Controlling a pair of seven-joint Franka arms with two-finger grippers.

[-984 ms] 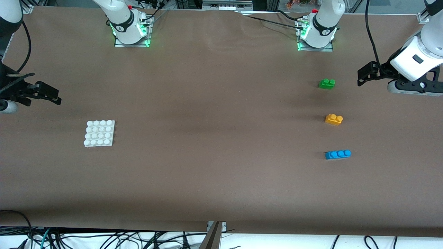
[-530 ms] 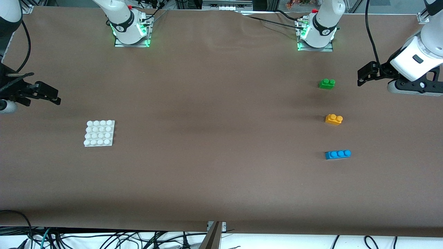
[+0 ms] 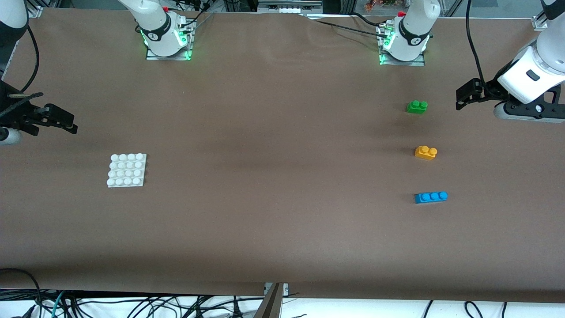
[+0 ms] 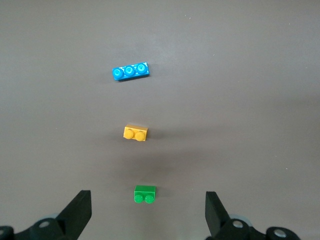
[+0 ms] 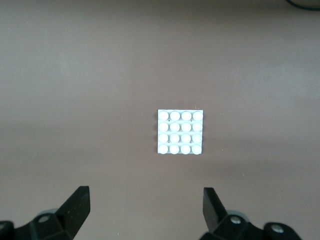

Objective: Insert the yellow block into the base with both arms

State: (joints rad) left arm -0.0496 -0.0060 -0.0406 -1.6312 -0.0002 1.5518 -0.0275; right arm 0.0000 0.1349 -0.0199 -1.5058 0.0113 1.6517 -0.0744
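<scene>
- Yellow block [image 3: 426,152]: small orange-yellow brick, two round studs on top, sitting flat on the brown table [image 3: 273,221] toward the left arm's end; free of any gripper; wrist view shows it [image 4: 135,133] with studs side by side and a soft shadow beside it
- It is the middle one of a row of three bricks, each well apart from the next; green brick [image 3: 417,106], two studs, lies farther from the front camera; blue brick [image 3: 431,197], three studs and longer, lies nearer to it and sits slightly askew
- Base [image 3: 127,170]: flat white square plate, four-by-four grid of round studs, flat on the table toward the right arm's end; well apart from the yellow block; nothing on it; seen square-on from the right wrist [image 5: 180,132]
- Left gripper [image 3: 461,99]: up in the air at the left arm's end of the table, near the green brick but not touching it; fingers [image 4: 77,210] spread wide, nothing between them; all three bricks show in its wrist view
- Right gripper [image 3: 66,121]: in the air at the right arm's end, near the base; fingers [image 5: 75,205] spread wide, empty; base lies ahead of them, apart
</scene>
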